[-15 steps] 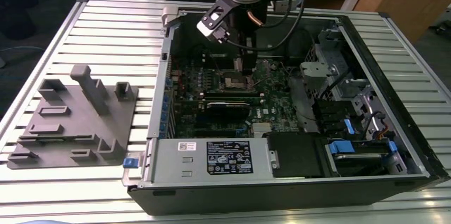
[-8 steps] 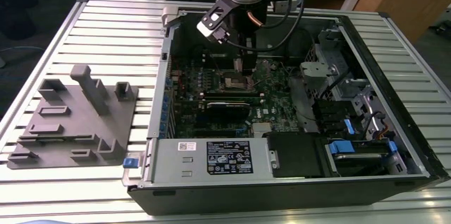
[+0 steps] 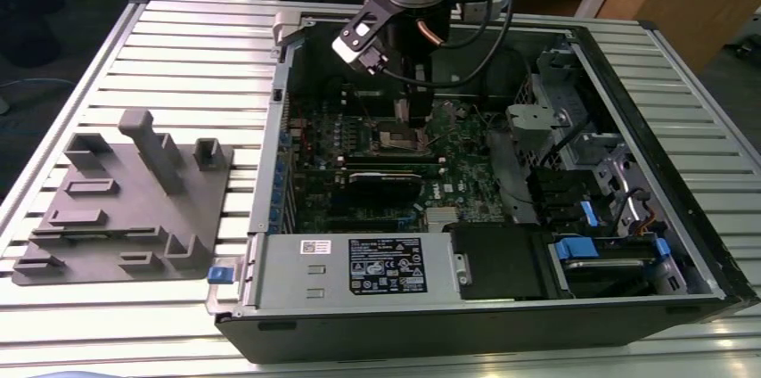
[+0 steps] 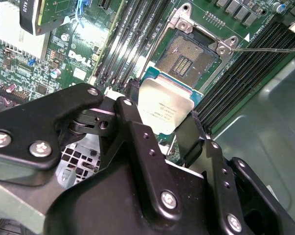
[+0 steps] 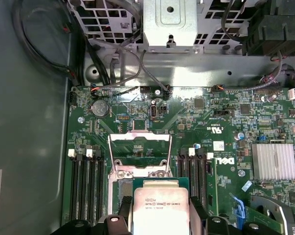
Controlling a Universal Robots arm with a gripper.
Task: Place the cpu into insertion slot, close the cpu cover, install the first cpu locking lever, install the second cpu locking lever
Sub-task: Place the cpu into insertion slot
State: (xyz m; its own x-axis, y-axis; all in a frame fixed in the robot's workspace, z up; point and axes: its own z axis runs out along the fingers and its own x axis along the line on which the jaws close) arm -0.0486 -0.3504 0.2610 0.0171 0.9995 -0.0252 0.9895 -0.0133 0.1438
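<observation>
My gripper (image 4: 162,118) is shut on the cpu (image 4: 166,108), a flat square chip with a silver-grey top, clamped at two opposite edges between black fingers (image 5: 198,211). The cpu (image 5: 159,208) hangs a little above the green board, just beside the insertion slot (image 4: 186,53), whose dark contact field lies bare. The cpu cover (image 5: 140,138), a thin silver frame with a cut-out centre, stands swung open past the slot. A thin wire lever (image 4: 267,49) sticks out beside the socket. In the exterior view the gripper (image 3: 405,118) reaches down inside the open case over the slot (image 3: 398,139).
Long black memory slots (image 5: 86,183) flank the socket on both sides. A finned heat sink (image 5: 274,161) and a metal drive cage (image 5: 169,22) stand nearby. The case walls (image 3: 280,110) ring the board. A grey fixture (image 3: 125,204) lies on the slatted table at the exterior view's left.
</observation>
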